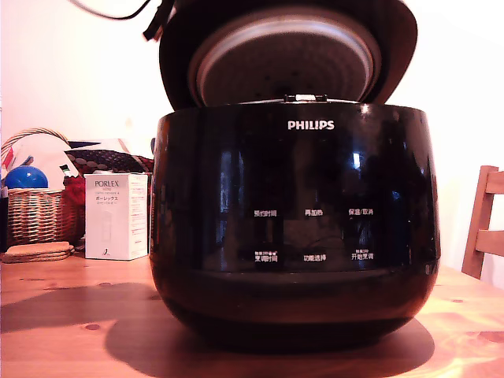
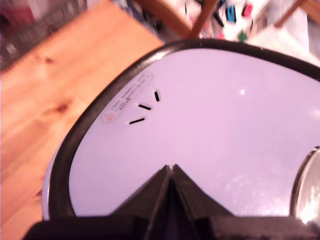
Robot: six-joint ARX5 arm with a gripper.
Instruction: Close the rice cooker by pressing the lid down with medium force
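One tool, fingers together, over raised lid.

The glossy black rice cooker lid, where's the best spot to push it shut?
Press, don't grip: the round glossy black lid stands raised and tilted. Come from above its shiny outer top, pushing near the free edge. The gripper, jaws together, suits this.

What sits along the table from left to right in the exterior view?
Woven wicker basket holding a blue ball → white PORLEX box → glossy black Philips rice cooker, lid raised → wooden chair.
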